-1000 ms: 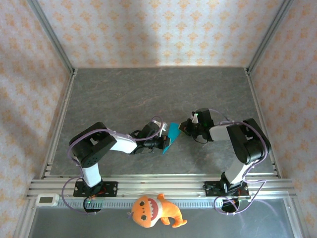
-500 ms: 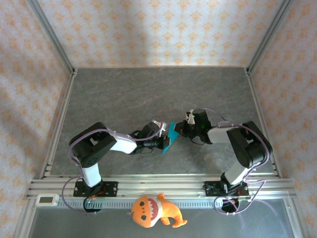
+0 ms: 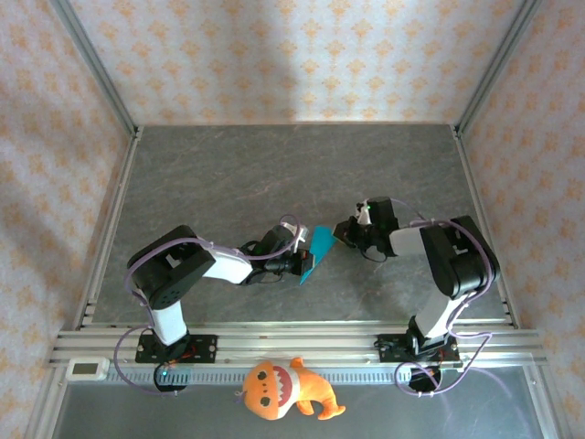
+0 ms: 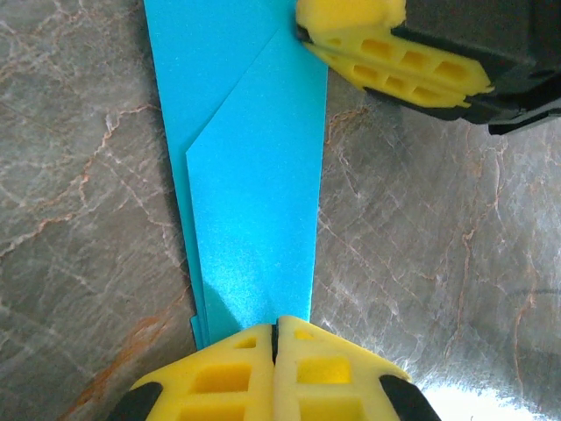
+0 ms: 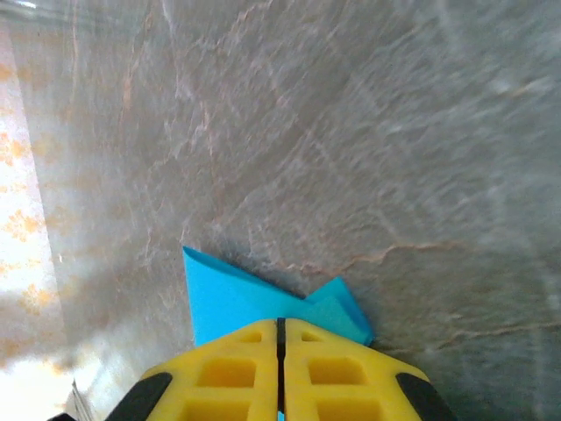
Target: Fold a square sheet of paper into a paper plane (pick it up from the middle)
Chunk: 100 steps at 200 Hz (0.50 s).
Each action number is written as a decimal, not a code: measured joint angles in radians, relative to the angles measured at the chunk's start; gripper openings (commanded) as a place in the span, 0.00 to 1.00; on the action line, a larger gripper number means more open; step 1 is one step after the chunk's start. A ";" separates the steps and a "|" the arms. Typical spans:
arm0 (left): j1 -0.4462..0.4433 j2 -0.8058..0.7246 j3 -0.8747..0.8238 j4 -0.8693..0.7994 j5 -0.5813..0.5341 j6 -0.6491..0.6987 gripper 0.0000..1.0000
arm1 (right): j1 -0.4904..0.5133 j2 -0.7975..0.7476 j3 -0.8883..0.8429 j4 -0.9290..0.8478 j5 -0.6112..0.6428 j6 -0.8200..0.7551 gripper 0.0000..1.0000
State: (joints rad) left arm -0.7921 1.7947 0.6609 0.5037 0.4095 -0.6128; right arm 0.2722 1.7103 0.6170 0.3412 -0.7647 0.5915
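Two closed tools share the sheet of paper (image 3: 317, 249), which sits just toward 5 o'clock of the centre of the table (image 3: 228, 174). Your left tool (image 3: 304, 262) pinches the narrow folded end at the paper's 7 o'clock side. Your right tool (image 3: 340, 234) is rubbing over the wider end at 1 o'clock. By my judgement, you grip both ends so the layered diagonal flap lies stretched and aligned, ready for a crease without slipping.

L pincer (image 4: 274, 331) clamped; R pincer (image 5: 280, 329) closed, rubbing; both arms elbows-out, tips facing.
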 measured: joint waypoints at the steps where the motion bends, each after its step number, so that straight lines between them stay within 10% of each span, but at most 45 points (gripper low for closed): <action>1: 0.000 0.000 0.000 0.000 0.000 0.000 0.00 | -0.001 0.000 0.000 0.001 0.000 0.002 0.08; 100: 0.000 0.000 0.005 -0.008 0.001 0.000 0.00 | -0.079 -0.009 -0.035 0.082 0.023 0.058 0.07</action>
State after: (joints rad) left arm -0.7921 1.7947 0.6659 0.4961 0.4103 -0.6125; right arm 0.1928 1.7012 0.5819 0.4236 -0.7422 0.6498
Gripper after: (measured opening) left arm 0.047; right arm 0.067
